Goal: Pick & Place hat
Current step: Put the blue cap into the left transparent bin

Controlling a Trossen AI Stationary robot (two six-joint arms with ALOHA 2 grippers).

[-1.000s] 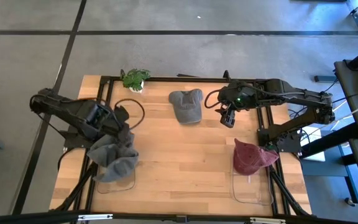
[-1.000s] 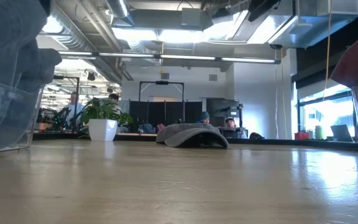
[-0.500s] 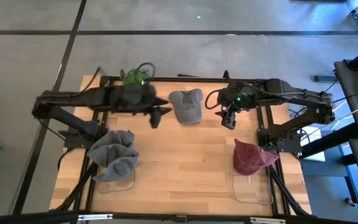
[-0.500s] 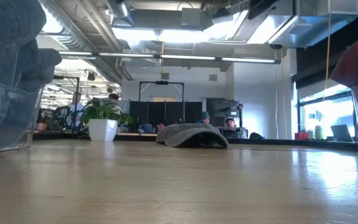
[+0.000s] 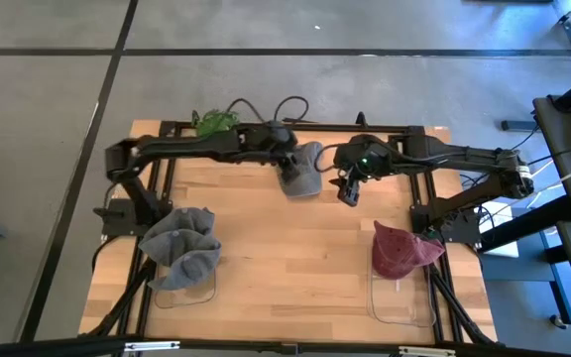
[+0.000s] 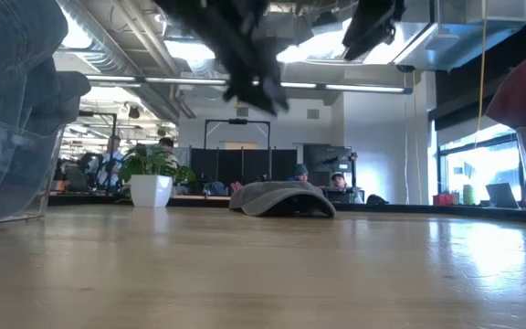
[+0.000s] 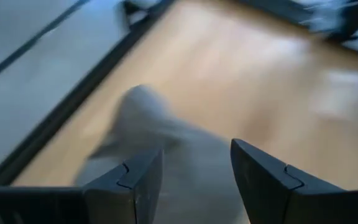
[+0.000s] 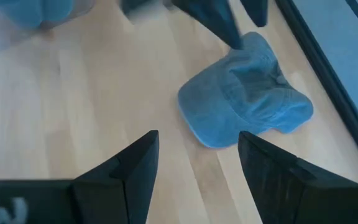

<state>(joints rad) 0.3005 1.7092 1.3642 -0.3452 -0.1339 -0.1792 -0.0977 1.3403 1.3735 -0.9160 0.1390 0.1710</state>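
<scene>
Grey hat [image 5: 303,169] beneath left hand [image 5: 287,159], fingers spread

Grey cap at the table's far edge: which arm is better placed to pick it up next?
Left, probably. The left gripper hangs open directly over the grey cap, which fills its wrist view. The right gripper, also open, hovers beside the cap.

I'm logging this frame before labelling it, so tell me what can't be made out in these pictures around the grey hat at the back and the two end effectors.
- Grey hat: in the high view the left arm covers its far-left part; the left wrist view shows it only as a blur.
- Left end effector: whether it touches the hat; motion blur in the low view, arm overhead in the high view.
- Right end effector: open over the table beside the hat; its height above the wood is unclear.
</scene>
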